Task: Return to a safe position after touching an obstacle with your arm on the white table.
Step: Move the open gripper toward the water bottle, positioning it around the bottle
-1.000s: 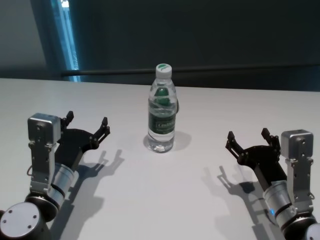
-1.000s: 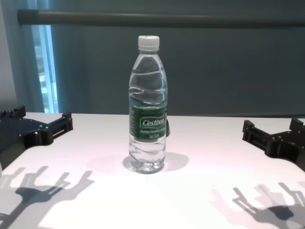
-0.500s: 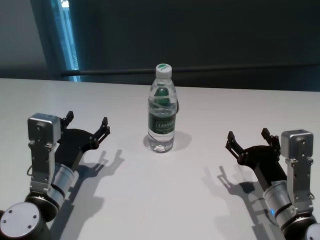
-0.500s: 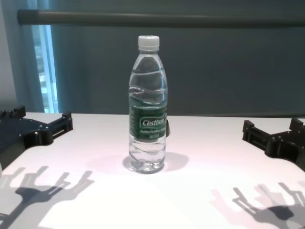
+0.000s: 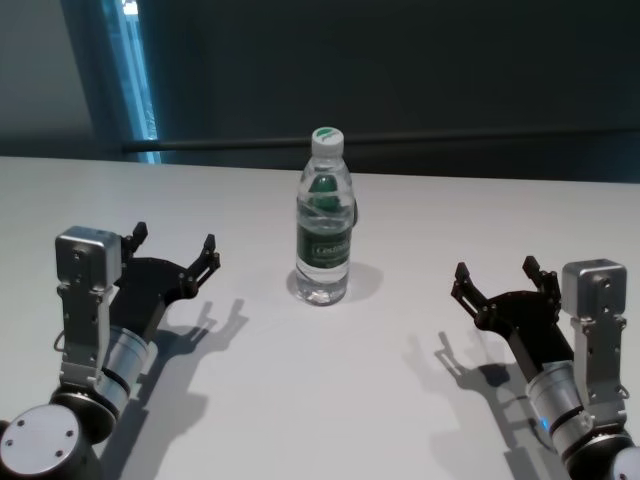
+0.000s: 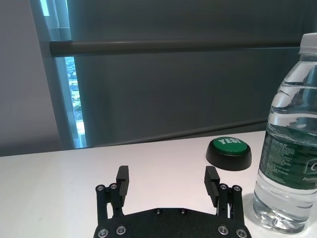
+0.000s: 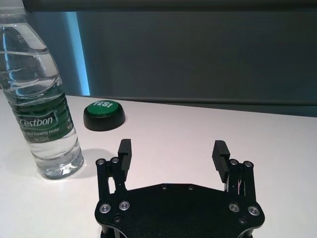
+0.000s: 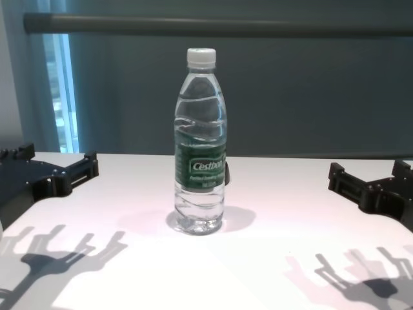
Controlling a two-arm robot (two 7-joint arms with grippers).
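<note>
The obstacle, a clear water bottle point(image 5: 324, 235) with a white cap and a dark green label, stands upright in the middle of the white table point(image 5: 320, 400). It also shows in the chest view point(image 8: 200, 148). My left gripper point(image 5: 175, 238) is open and empty, low over the table to the bottle's left, apart from it. In the left wrist view point(image 6: 167, 173) the bottle point(image 6: 292, 163) stands beside it. My right gripper point(image 5: 496, 270) is open and empty, to the bottle's right and well apart. In the right wrist view point(image 7: 172, 146) the bottle point(image 7: 42, 114) is off to one side.
A round green button point(image 6: 229, 151) on a black base lies on the table just behind the bottle, and it also shows in the right wrist view point(image 7: 103, 114). A dark wall with a horizontal rail point(image 8: 219, 26) runs behind the table's far edge.
</note>
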